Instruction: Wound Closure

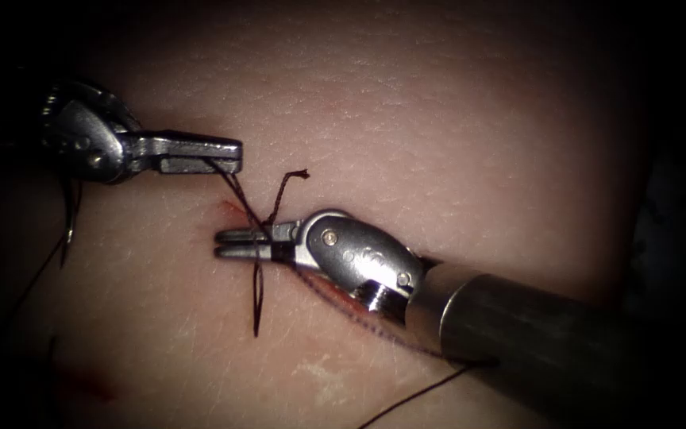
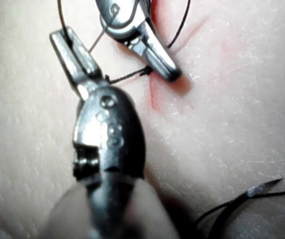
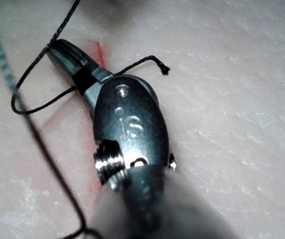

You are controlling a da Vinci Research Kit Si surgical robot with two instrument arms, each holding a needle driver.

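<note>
From the endoscope, the left tool (image 1: 228, 155) sits at about ten o'clock from the cut (image 1: 236, 210), jaws pressed together on the thread (image 1: 257, 294). The right tool (image 1: 232, 244) lies across the cut, pointing toward nine o'clock, jaws closed with the thread crossing them; a frayed cut end (image 1: 302, 172) stands up at one o'clock from its tip. The left wrist view adds the needle (image 2: 264, 187), lying loose on the tissue (image 2: 241, 114), held by neither tool, its point bare. The right wrist view shows the thread looping round the right tool's (image 3: 65, 55) closed jaws, and red fluid (image 3: 98, 52) beside them.
</note>
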